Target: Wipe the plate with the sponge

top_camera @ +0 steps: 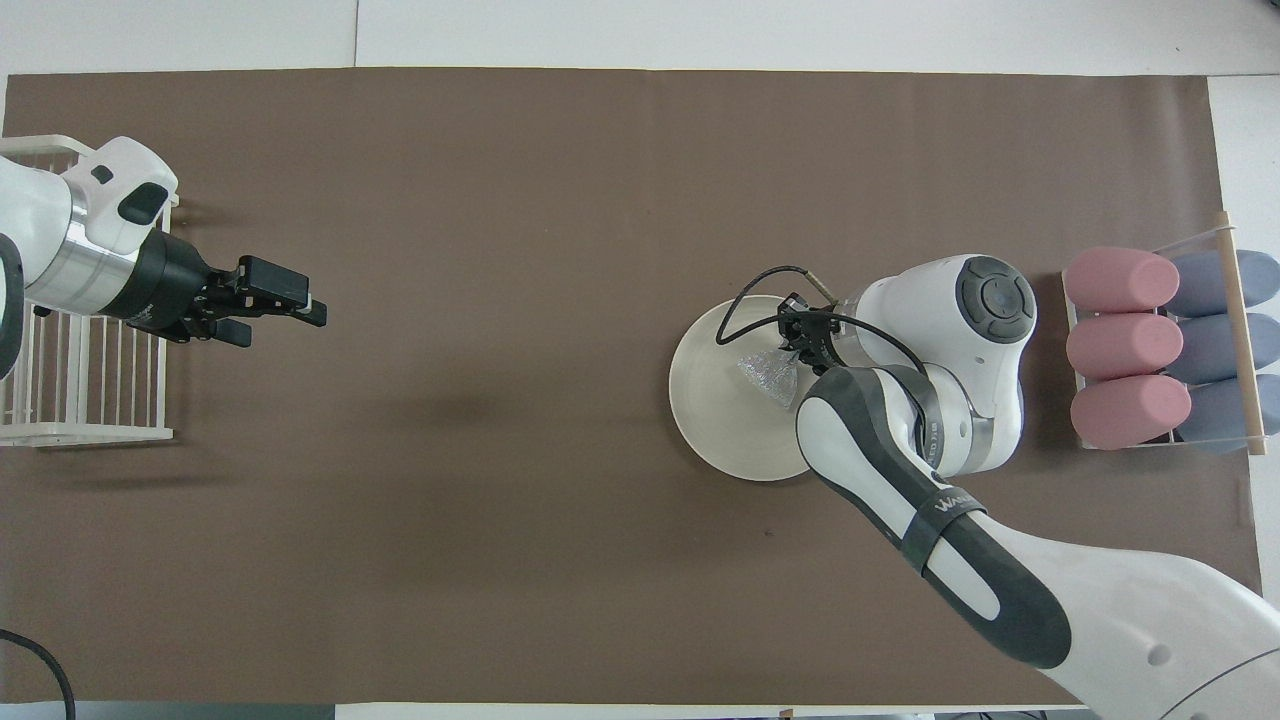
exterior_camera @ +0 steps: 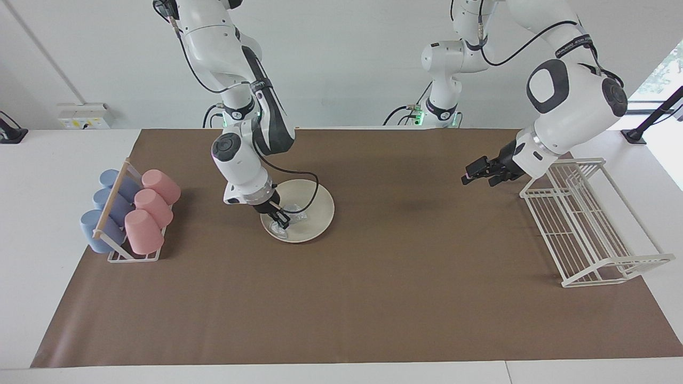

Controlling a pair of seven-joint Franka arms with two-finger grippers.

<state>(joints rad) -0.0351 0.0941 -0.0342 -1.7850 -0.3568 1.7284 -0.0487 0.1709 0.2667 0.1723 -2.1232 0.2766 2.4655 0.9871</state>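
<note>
The round cream-white plate (exterior_camera: 316, 209) (top_camera: 722, 425) lies on the brown mat toward the right arm's end of the table. The silvery, glittery sponge (exterior_camera: 294, 216) (top_camera: 768, 376) rests on the plate, on the part toward the cups. My right gripper (exterior_camera: 282, 219) (top_camera: 803, 350) is down on the plate and shut on the sponge. My left gripper (exterior_camera: 478, 174) (top_camera: 285, 312) is open and empty; it waits in the air over the mat beside the white wire rack.
A holder with pink cups (exterior_camera: 152, 205) (top_camera: 1125, 345) and blue cups (exterior_camera: 106, 213) (top_camera: 1215, 345) set upside down stands at the right arm's end. A white wire rack (exterior_camera: 587, 224) (top_camera: 80, 385) stands at the left arm's end.
</note>
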